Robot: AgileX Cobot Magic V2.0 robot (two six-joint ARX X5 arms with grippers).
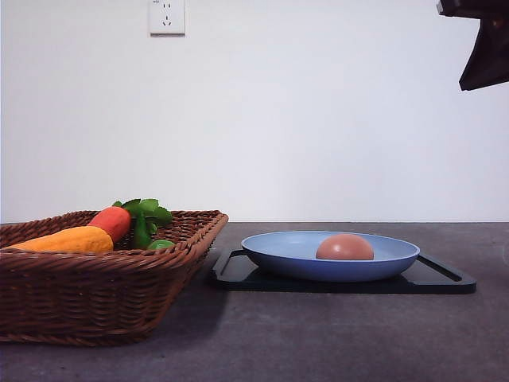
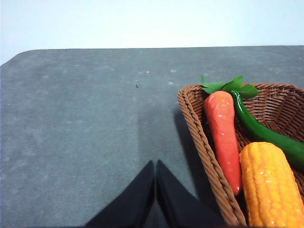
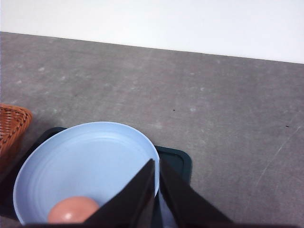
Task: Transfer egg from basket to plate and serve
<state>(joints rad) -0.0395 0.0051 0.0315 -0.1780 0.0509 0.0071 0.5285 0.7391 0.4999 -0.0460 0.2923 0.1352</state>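
Observation:
The pinkish-brown egg (image 1: 344, 247) lies in the light-blue plate (image 1: 278, 248), which rests on a flat black tray (image 1: 442, 278) to the right of the wicker basket (image 1: 95, 294). From the right wrist the egg (image 3: 72, 210) shows low in the plate (image 3: 85, 156), and my right gripper (image 3: 156, 166) is shut and empty high above the plate's rim. A dark part of the right arm (image 1: 483, 40) hangs at the upper right of the front view. My left gripper (image 2: 155, 167) is shut and empty over bare table beside the basket (image 2: 199, 137).
In the basket lie an orange-red carrot toy with green leaves (image 2: 223, 128), a yellow corn cob (image 2: 270, 190) and a green pepper (image 2: 266, 133). The table (image 1: 318, 342) is dark grey. A wall socket (image 1: 167, 16) sits on the white wall behind.

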